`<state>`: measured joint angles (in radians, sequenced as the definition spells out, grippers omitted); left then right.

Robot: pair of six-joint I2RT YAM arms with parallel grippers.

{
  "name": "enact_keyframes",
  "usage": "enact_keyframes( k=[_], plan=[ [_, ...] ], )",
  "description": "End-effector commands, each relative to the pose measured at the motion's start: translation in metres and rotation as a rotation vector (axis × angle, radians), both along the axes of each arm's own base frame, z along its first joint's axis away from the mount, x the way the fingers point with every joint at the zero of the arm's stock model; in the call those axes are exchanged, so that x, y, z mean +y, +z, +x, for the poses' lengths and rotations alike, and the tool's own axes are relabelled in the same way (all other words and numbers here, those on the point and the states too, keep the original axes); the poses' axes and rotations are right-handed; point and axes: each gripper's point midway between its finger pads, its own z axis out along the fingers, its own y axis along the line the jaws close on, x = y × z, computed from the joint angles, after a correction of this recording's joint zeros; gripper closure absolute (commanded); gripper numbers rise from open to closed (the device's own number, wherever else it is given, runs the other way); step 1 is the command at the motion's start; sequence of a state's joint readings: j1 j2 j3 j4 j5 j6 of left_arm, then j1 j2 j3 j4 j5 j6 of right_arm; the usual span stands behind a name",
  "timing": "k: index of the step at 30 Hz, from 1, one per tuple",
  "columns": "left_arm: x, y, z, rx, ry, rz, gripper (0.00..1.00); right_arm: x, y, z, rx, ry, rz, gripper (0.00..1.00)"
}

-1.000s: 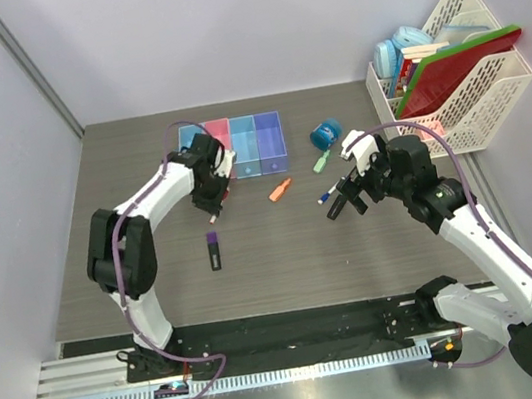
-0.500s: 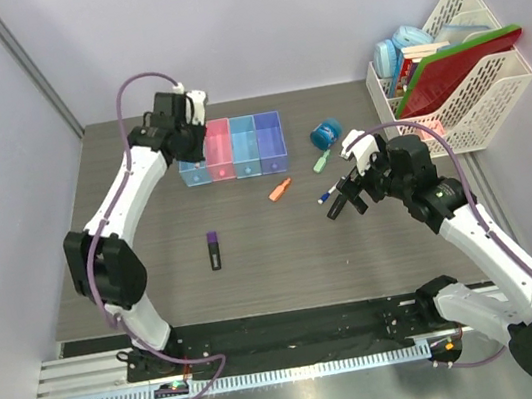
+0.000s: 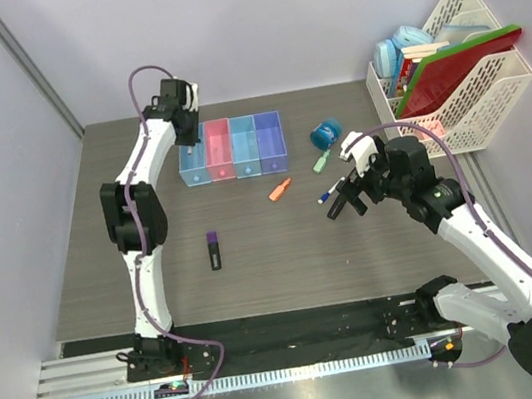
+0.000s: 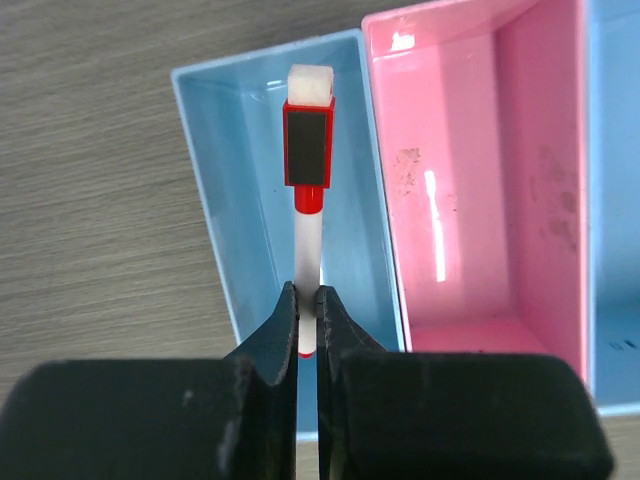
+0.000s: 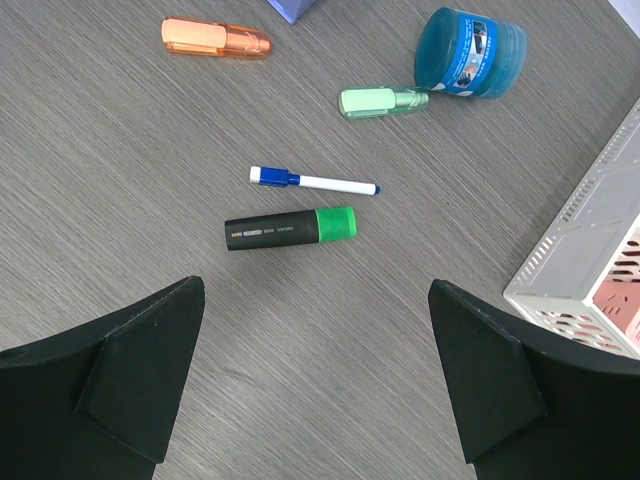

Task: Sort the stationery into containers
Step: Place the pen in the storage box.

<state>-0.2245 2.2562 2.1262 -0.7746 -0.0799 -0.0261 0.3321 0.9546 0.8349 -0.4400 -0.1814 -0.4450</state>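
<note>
Hovering above the leftmost light blue bin (image 4: 225, 200), at the back of the surface, left of the middle (image 3: 260, 291), the left arm's jaws were pinched shut on the white barrel of a red-capped pen (image 4: 308, 215), its cap over the bin's floor. The right arm's jaws stood wide apart and empty above a green highlighter (image 5: 290, 229) and a blue-capped pen (image 5: 313, 182), which lay just beside each other towards the right.
</note>
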Motion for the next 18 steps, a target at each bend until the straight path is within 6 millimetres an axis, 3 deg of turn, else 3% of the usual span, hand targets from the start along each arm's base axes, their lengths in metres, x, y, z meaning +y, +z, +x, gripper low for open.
enact_keyframes(
  k=[1,5,8,9,14,15,17,18],
  plan=[
    [0.003,0.015,0.011,-0.04,0.015,0.005,1.0,0.002,0.006,0.007,-0.036,-0.002,0.009,0.0],
    [0.003,0.002,0.01,-0.014,0.016,0.008,1.0,0.001,0.001,0.011,-0.021,-0.027,0.006,0.0],
    [0.006,-0.009,0.005,0.011,0.013,0.028,0.82,-0.004,-0.009,0.025,0.004,-0.127,0.029,0.0],
    [0.007,-0.01,0.004,0.013,0.012,0.033,0.68,-0.005,-0.013,0.03,0.01,-0.162,0.04,0.0],
    [0.011,-0.009,-0.001,0.015,0.013,0.041,0.64,-0.001,-0.041,0.056,0.125,-0.274,0.067,0.0],
    [0.011,-0.01,-0.002,0.017,0.012,0.04,0.56,0.005,-0.05,0.062,0.16,-0.248,0.049,0.0],
    [0.013,-0.002,-0.004,0.005,0.017,0.036,0.53,0.009,-0.049,0.074,0.151,-0.183,-0.012,0.0],
    [0.014,0.0,-0.006,0.007,0.018,0.033,0.53,0.011,-0.062,0.079,0.181,-0.154,-0.053,0.01]
  ],
)
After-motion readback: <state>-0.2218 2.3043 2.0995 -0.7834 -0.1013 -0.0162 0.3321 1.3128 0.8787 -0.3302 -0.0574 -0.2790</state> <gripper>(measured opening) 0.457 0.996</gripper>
